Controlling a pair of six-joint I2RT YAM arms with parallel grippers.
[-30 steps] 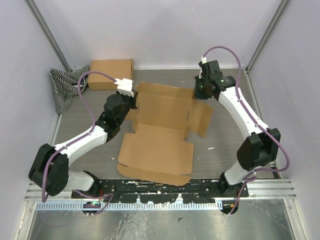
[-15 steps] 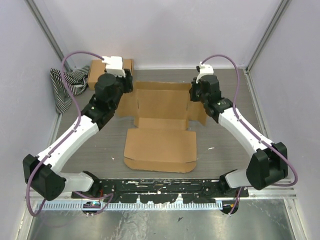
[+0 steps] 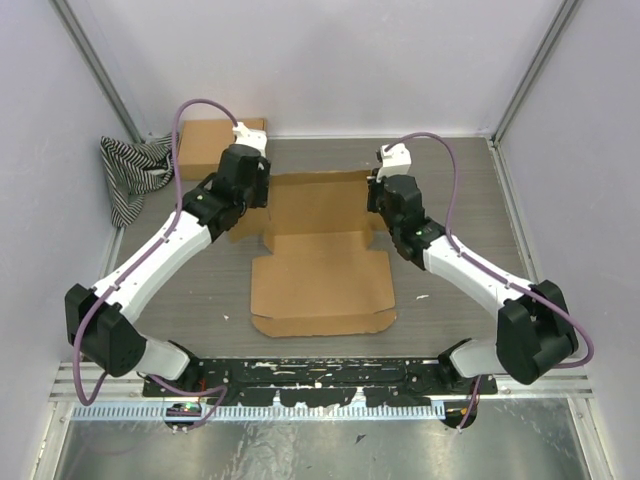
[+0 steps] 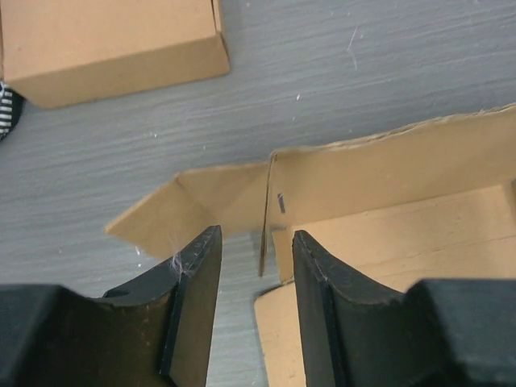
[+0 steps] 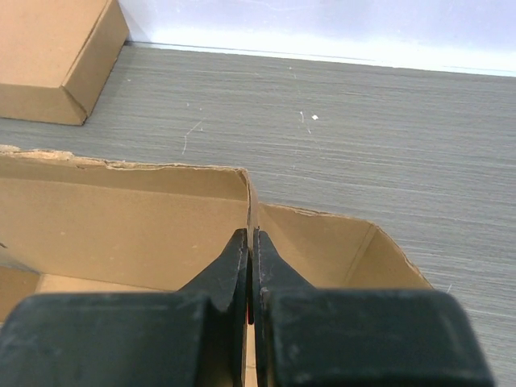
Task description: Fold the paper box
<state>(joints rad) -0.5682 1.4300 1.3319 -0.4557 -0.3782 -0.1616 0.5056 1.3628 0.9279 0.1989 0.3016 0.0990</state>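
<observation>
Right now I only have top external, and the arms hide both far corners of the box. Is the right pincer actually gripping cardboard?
Observer: Yes. The right wrist view shows the right pincer shut on a thin upright panel of the paper box.
Operator: Left one too?
Observer: No. The left pincer is open. A cardboard edge shows in the gap between its fingers, not pinched.
Operator: Is the left corner flap tucked in?
Observer: No. The corner flap splays outward from the box, over the table.
</observation>
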